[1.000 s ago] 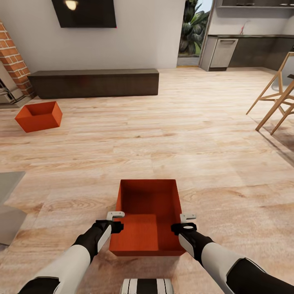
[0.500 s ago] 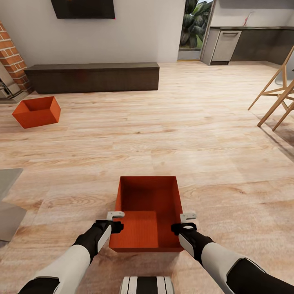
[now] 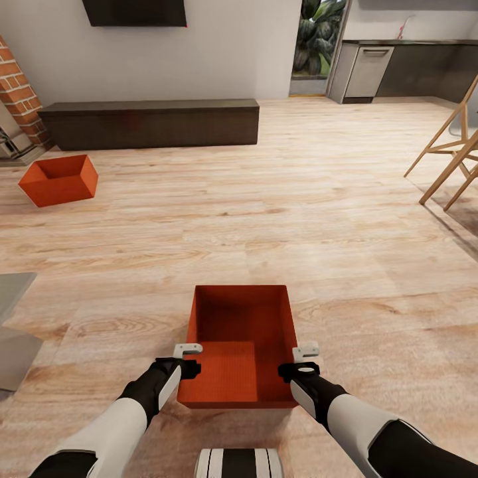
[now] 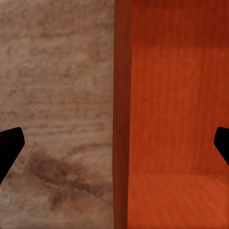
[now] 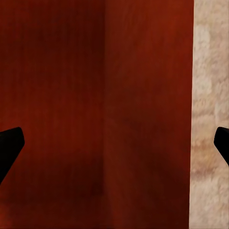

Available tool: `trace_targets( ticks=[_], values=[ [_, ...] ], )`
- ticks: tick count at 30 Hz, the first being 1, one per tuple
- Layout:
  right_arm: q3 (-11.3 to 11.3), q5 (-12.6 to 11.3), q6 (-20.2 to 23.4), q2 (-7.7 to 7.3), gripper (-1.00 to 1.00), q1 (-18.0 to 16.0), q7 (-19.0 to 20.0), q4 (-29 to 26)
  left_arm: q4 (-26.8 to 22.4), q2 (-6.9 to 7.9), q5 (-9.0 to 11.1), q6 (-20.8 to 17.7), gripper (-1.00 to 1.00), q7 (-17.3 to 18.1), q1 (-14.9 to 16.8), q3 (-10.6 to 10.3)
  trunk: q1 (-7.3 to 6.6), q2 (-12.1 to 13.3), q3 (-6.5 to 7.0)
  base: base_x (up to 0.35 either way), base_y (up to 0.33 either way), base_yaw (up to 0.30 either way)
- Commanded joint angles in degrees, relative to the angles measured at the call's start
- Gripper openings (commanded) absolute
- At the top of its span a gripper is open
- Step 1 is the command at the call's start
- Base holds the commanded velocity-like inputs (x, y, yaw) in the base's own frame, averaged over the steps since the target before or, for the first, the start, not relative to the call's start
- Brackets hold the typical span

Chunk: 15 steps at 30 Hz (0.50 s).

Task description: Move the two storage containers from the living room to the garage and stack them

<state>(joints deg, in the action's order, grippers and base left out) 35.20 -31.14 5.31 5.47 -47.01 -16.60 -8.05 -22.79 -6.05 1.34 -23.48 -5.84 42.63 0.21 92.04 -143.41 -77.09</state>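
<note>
the near storage container [image 3: 240,345] sits upright on the light wood-plank floor [image 3: 318,219] of the living room, straight in front of me; it is orange-red, rectangular, lidless, its walls tapering down to a finely textured bottom; its long axis runs away from me; in my left wrist view one wall's rim [image 4: 121,114] stands between the planks and the ribbed inside; the second container [image 3: 58,179], the same colour and shape, lies well apart, far off to my left, near the long low dark cabinet [image 3: 149,124] and the red brick fireplace [image 3: 18,99], turned at an angle.
</note>
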Motion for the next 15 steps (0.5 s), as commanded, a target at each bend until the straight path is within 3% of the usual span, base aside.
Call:
trace_targets(
  ticks=[1,15],
  values=[
    [0.5,-0.2,0.4,-0.02,1.00,0.0,-0.4,-0.1,-0.1,-0.02,0.2,-0.3,1.00,-0.2,0.0,0.0,-0.01,0.0,-0.04,0.000,0.000,0.000],
    [0.5,-0.2,0.4,-0.03,1.00,0.0,-0.4,-0.1,-0.2,-0.04,0.0,-0.4,1.00,-0.1,0.0,0.0,-0.01,0.0,-0.04,0.000,0.000,0.000]
  ],
)
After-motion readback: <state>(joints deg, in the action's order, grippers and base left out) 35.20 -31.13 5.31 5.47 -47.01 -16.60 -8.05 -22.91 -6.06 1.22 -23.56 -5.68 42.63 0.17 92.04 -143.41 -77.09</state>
